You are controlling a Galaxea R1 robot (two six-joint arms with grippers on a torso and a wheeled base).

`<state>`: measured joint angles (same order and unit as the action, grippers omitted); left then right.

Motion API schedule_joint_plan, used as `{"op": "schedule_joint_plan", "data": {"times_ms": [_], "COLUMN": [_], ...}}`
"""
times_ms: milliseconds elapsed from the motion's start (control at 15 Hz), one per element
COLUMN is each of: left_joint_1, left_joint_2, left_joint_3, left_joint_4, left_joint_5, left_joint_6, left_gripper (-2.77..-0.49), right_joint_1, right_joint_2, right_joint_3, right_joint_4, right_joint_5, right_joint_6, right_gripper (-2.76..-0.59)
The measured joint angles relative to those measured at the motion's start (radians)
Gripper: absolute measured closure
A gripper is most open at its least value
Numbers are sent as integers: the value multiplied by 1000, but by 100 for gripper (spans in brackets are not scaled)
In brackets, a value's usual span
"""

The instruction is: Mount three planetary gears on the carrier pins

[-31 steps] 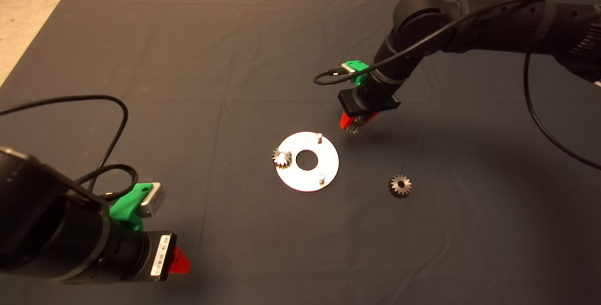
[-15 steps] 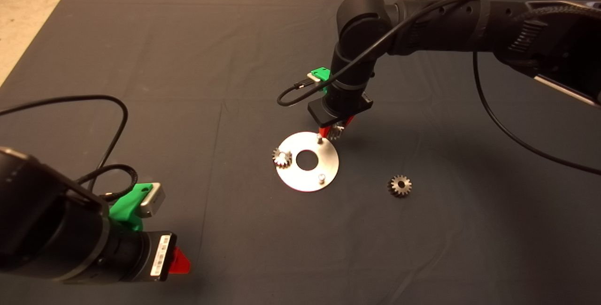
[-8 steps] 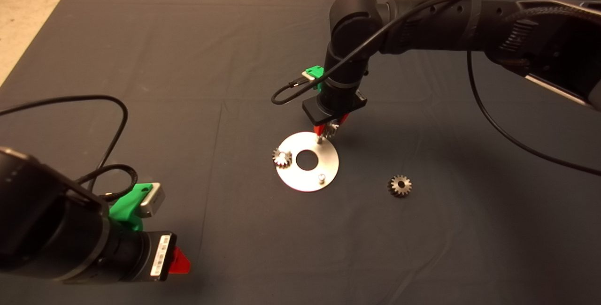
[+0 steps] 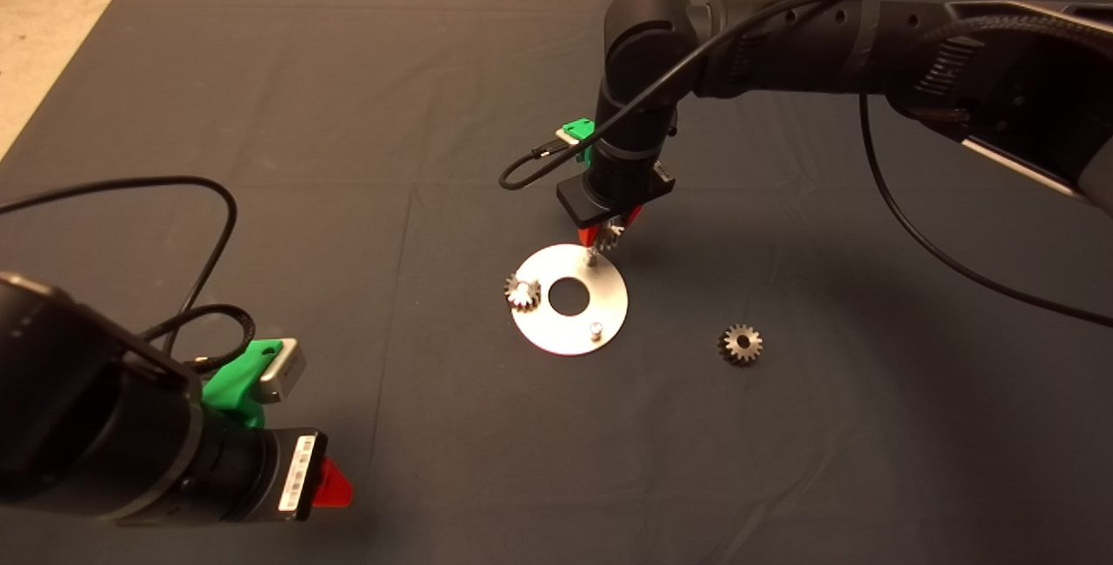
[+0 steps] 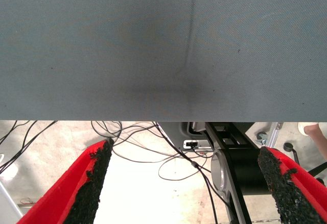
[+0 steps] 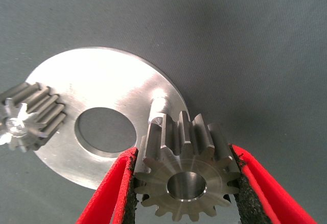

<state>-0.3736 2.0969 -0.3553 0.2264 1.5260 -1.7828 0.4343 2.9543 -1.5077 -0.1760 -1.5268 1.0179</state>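
From above, we see a dark mat [image 4: 261, 113] with a shiny round carrier disc [image 4: 609, 304] near its middle, and the right gripper [image 4: 606, 237] reaching down from the black right arm [image 4: 783, 35] to the far rim of that disc. The right wrist view gives us what the overhead view cannot: the two red fingers [image 6: 110, 193] are clamped on a silver gear [image 6: 186, 175], one pad against each side of its teeth, its centre hole facing the camera, held just above and beside an upright carrier pin [image 6: 159, 105] at the disc's edge; whether gear and pin touch, we cannot tell. From the head view this held gear [image 4: 611, 235] shows only as a small toothed sliver below the wrist, which hides most of it. A second gear [image 4: 523, 292] already sits on the pin at the disc's left edge (the wrist view cuts it off at the frame's border). The near pin [image 4: 596, 329] stands bare. A third, darker gear [image 4: 740, 344] lies flat on the mat, well apart to the right of the disc. The left gripper [image 4: 326, 482] waits at the lower left edge; its wrist view shows its fingers [image 5: 92, 183] spread wide on nothing, with the mat's edge and a tangle of floor cables [image 5: 173, 157] beyond.
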Motion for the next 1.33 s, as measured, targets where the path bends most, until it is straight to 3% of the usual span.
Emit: {"op": "schedule_joint_plan", "data": {"times_ms": [467,1333], "left_joint_1": [0,0], "left_joint_2": [0,0], "left_joint_3": [0,0], "left_joint_4": [0,0], "left_joint_5": [0,0], "left_joint_6": [0,0], "left_gripper": [-204,-204], "right_joint_1": [-46,-50], "right_joint_2": [5,5], "right_joint_3": [-5,-10], "right_joint_4": [-11,-19], "right_joint_5": [0,0], "right_joint_6": [0,0], "right_gripper": [-113,-113]}}
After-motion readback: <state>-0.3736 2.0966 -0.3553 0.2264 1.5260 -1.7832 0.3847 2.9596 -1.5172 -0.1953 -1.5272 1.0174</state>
